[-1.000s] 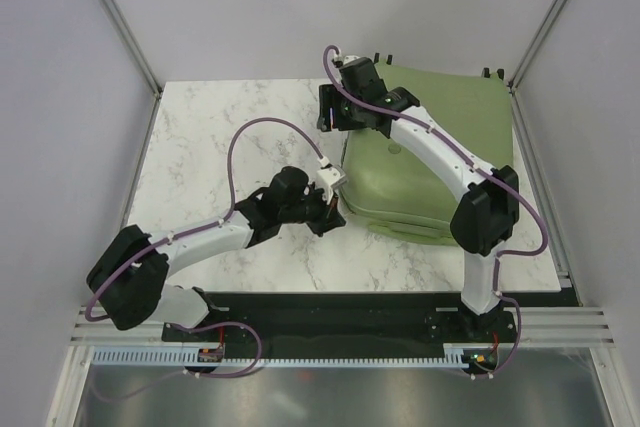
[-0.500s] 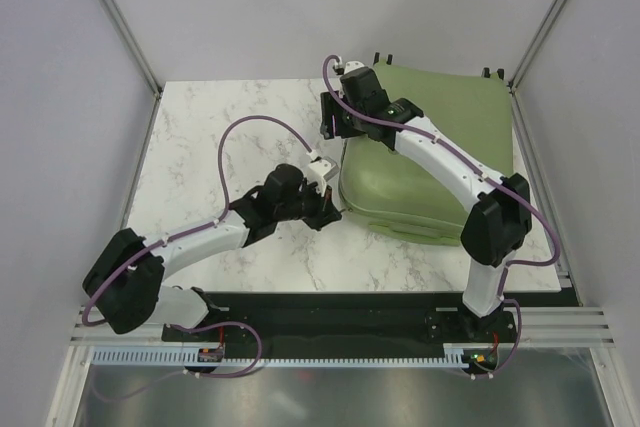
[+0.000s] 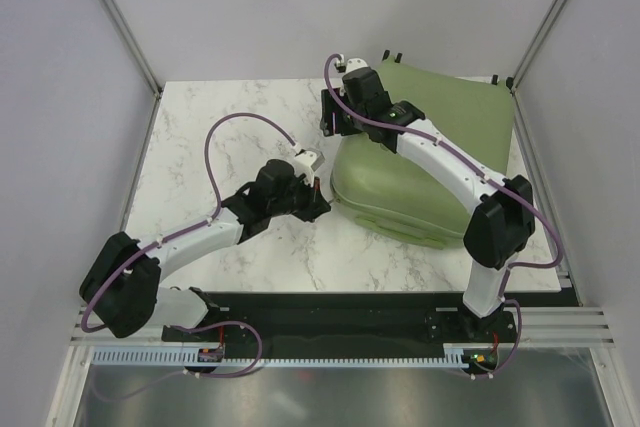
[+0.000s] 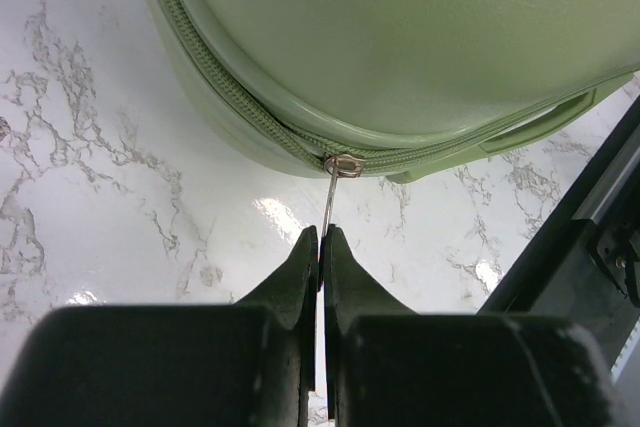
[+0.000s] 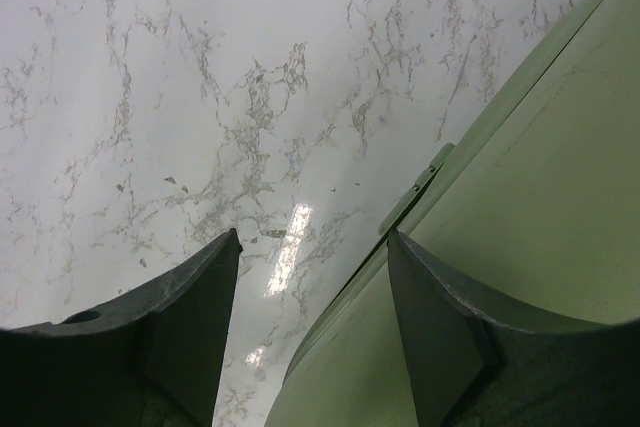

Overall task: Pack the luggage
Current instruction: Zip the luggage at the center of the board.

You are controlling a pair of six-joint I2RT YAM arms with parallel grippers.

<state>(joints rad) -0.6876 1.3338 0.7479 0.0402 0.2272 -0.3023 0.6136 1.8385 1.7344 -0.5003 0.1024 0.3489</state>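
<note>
— Count of items?
— One luggage (image 3: 460,107) is recorded, shut, on the right far part of the marble table (image 3: 230,127). Two grippers are noted.
— Grips?
— The zipper pull (image 4: 331,197) is pinched by the left gripper (image 4: 320,237). The right gripper (image 5: 312,247) is spread wide, empty, over the shell's left edge. Part of the shell is hidden by the right arm (image 3: 440,152).

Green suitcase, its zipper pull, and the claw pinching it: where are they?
luggage (image 3: 455,107), top camera, on its green lid.
zipper pull (image 4: 343,164), left wrist camera, on its metal head at the zip seam.
left gripper (image 4: 320,239), left wrist camera, between its shut fingertips.
</note>
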